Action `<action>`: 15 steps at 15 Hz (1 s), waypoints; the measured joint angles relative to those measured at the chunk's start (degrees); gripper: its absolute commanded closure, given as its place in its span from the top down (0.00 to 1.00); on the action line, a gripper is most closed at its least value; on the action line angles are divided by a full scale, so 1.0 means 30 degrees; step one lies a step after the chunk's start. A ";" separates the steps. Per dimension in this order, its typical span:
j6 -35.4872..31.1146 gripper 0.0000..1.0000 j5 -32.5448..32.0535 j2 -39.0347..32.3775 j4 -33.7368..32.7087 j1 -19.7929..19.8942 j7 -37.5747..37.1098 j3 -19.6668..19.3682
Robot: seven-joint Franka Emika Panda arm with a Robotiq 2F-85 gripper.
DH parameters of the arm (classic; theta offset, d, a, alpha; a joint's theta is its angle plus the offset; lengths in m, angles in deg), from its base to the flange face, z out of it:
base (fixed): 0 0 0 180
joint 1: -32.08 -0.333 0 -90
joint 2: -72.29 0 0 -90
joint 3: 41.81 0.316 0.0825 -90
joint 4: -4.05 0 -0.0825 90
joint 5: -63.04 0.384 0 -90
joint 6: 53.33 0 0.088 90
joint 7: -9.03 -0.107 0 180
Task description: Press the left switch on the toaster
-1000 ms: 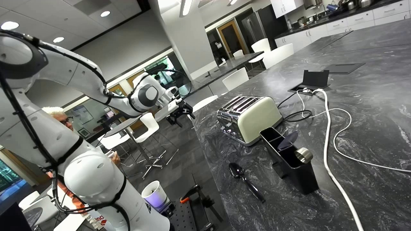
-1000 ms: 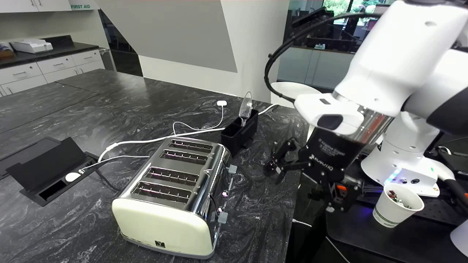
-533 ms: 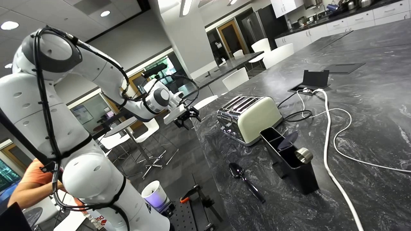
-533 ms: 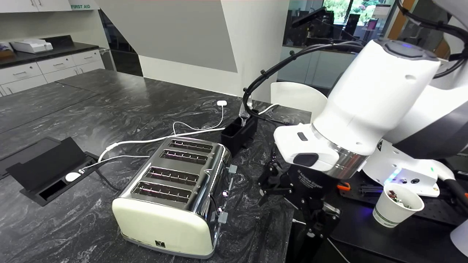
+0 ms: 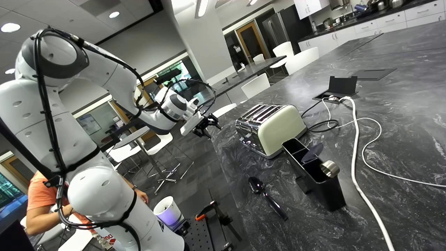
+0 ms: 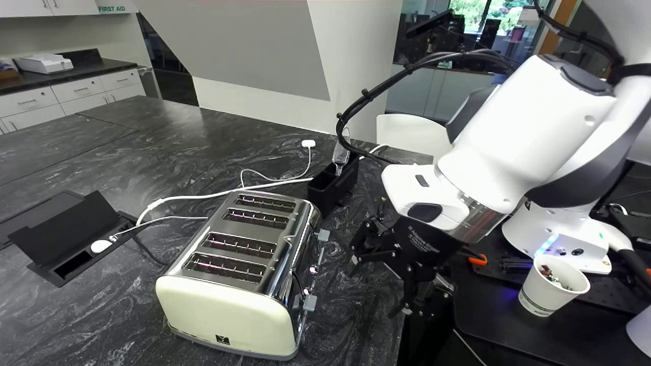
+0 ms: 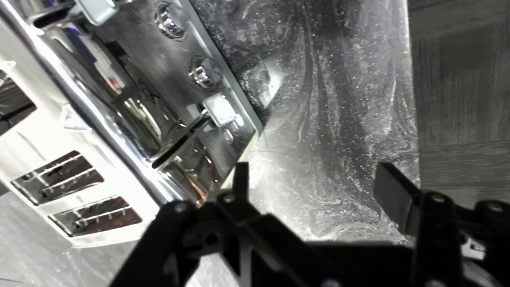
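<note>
The toaster stands on the dark table with its cream side facing the camera in both exterior views (image 5: 284, 129) (image 6: 229, 315). Its shiny front carries two pale grey levers. The left lever (image 6: 309, 303) shows in an exterior view and near the middle of the wrist view (image 7: 220, 110). The right lever (image 6: 323, 235) is partly cut off in the wrist view (image 7: 97, 10). My gripper (image 6: 374, 287) is open and empty, apart from the toaster, in front of its lever side. In the wrist view the fingers (image 7: 312, 177) are spread below and right of the left lever.
A black caddy (image 5: 313, 177) with utensils stands beside the toaster's right end. A black spoon (image 5: 266, 197) lies near the table edge. White cables (image 5: 355, 157) run past the caddy. A paper cup (image 6: 554, 287) stands by the robot base. A person (image 5: 43, 202) is behind the arm.
My open gripper has moved toward the toaster and the left-lever end, mostly in the first half second, then slightly. The toaster has not moved. The person behind the arm has shifted.
</note>
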 measured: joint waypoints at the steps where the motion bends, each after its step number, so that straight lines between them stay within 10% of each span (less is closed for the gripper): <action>1: -0.0003 0.43 -0.1727 0.0007 -0.0056 0.0000 -0.1422 -0.0274; 7: 0.0663 0.01 -1.1975 -0.0392 -0.1083 -0.0372 -1.0027 -0.0633; 15: 0.5747 0.00 -1.7251 -0.4570 -0.2620 -0.2037 -1.5952 0.0461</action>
